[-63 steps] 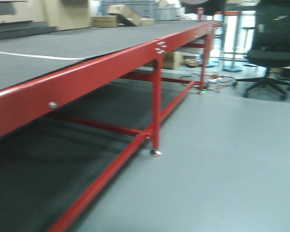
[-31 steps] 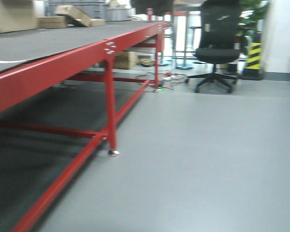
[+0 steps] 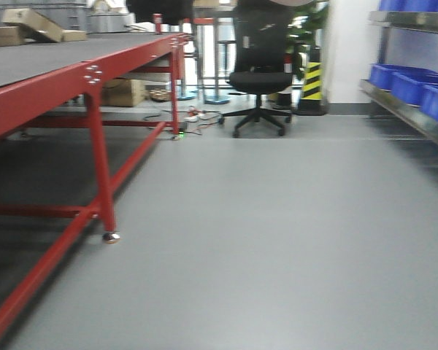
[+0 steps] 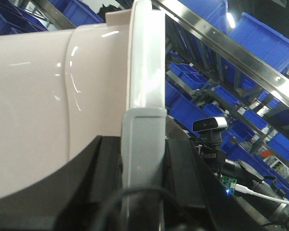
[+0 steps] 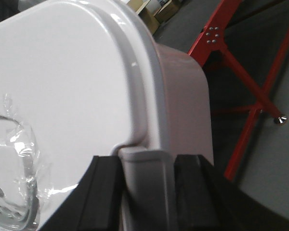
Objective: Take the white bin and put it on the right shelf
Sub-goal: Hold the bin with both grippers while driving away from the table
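**Task status**
- Grab: judged complete. The white bin (image 5: 188, 91) is carried between both arms, one at each end, clear of any support.
- Left gripper (image 4: 143, 161): the fingers (image 4: 103, 173) pinch the grey latch (image 4: 143, 134) at the rim of the bin, one black pad on each side of it.
- Right gripper (image 5: 147, 180): the fingers (image 5: 106, 185) pinch the matching latch at the opposite end, just below the lid (image 5: 62, 72). The lid is seated on the bin.
- Placement: not yet done. The right shelf (image 3: 412, 117) lies at the right edge of the front view. The bin does not show in that view, so its gap from the shelf cannot be told.
- Remaining, as a judgement: bring the base square to the shelf, raise the bin over the front rail, set it down, release both ends.

**Surface and room**
- Floor (image 3: 277, 240): smooth grey and open between the counter and the shelf.
- Counter (image 3: 44, 95): red steel frame with a dark mat top, on the left. Cardboard boxes (image 3: 29, 22) lie at its far end.
- The shelf rows hold blue crates (image 3: 401, 80), so free space must be confirmed.
- At the far end stand an office chair (image 3: 259, 73) and a striped hazard post (image 3: 312, 80), with cables (image 3: 193, 117) on the floor near the counter's leg
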`<state>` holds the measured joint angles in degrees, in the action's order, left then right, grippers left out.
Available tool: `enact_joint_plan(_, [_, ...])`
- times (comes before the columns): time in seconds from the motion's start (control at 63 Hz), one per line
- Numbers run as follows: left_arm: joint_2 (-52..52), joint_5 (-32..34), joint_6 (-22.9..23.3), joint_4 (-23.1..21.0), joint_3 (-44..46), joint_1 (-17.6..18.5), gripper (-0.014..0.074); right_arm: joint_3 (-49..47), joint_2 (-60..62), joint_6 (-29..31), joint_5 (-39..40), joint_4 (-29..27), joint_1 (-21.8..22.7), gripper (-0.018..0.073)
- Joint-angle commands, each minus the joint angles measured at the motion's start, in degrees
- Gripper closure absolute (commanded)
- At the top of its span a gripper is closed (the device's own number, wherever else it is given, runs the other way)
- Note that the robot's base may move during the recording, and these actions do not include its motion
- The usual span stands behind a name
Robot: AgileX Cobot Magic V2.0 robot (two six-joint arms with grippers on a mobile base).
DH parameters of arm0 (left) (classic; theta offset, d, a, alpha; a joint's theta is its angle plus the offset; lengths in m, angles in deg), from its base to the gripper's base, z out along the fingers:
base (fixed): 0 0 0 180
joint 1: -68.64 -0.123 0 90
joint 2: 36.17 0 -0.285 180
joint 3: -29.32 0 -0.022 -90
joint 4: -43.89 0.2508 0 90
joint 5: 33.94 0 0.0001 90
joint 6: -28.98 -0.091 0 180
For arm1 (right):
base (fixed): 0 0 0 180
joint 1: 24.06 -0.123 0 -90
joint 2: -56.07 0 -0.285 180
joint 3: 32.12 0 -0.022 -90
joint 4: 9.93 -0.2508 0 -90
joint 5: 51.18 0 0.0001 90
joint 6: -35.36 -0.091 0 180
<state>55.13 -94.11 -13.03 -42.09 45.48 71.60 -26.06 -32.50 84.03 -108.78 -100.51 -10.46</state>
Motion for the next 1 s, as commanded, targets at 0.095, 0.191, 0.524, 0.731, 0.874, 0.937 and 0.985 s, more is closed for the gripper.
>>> enact_joint_plan(0.095, [-1.75,-15.00,-0.04,-4.61,1.72,3.24,0.0713,-2.24,3.12,0.86,-12.34,-8.49,-2.61,0.0502])
enact_joint_plan(0.191, [-1.75,-15.00,-0.04,-4.61,1.72,3.24,0.0713,-2.24,3.12,0.86,-12.34,-8.49,-2.61,0.0502])
enact_joint_plan(0.524, [-1.75,-15.00,-0.04,-4.61,1.72,3.24,0.0713,-2.24,3.12,0.86,-12.34,-8.49,-2.61,0.0502])
enact_joint_plan(0.731, [-1.75,-15.00,-0.04,-4.61,1.72,3.24,0.0713,-2.24,3.12,0.86,-12.34,-8.49,-2.61,0.0502])
enact_joint_plan(0.874, [-1.75,-15.00,-0.04,-4.61,1.72,3.24,0.0713,-2.24,3.12,0.86,-12.34,-8.49,-2.61,0.0502])
enact_joint_plan(0.937, [-1.75,-15.00,-0.04,-4.61,1.72,3.24,0.0713,-2.24,3.12,0.86,-12.34,-8.49,-2.61,0.0502])
enact_joint_plan(0.985, [-1.75,-15.00,-0.04,-4.61,1.72,3.24,0.0713,-2.24,3.12,0.86,-12.34,-8.49,-2.61,0.0502])
